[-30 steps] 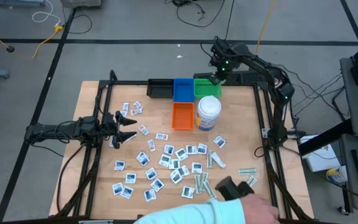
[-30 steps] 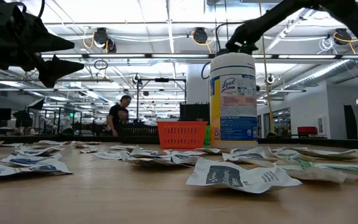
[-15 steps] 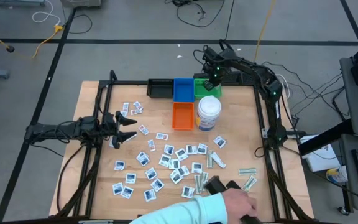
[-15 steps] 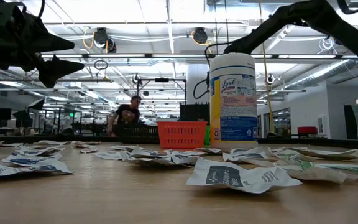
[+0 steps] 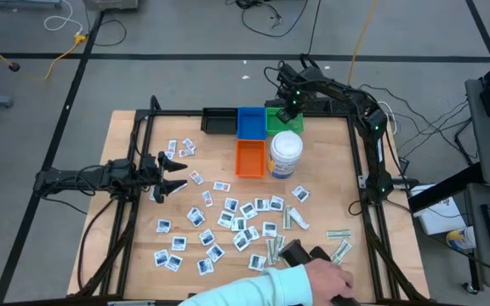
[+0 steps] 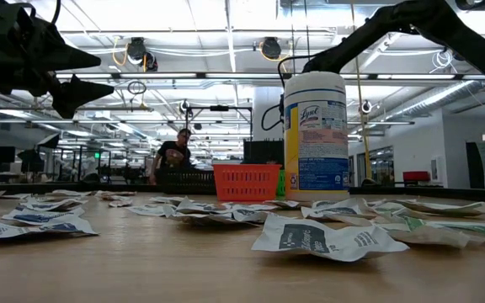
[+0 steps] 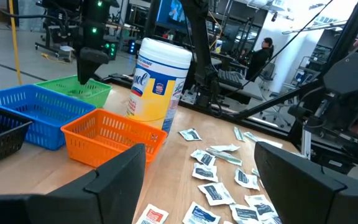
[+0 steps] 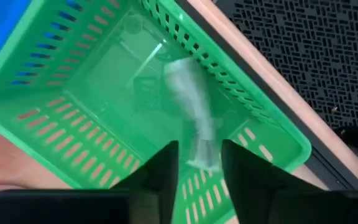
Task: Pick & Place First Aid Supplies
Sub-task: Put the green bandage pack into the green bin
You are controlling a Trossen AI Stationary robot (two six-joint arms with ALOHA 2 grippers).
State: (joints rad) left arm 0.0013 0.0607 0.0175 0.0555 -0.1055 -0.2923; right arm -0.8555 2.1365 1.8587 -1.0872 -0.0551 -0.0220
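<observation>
Left side: left gripper (image 5: 170,174) wide open above the table (image 5: 134,246), holding nothing. Middle: white packets (image 5: 230,205) and pale strips (image 5: 294,219) spread flat on the wood; light, thin, bendy and slippery by the look, so best pinched at an edge. Right: right gripper (image 5: 289,109) over the green basket (image 8: 61,134), fingers a little apart, one strip (image 8: 191,106) loose inside. Seen only from the right wrist; hidden from above.
</observation>
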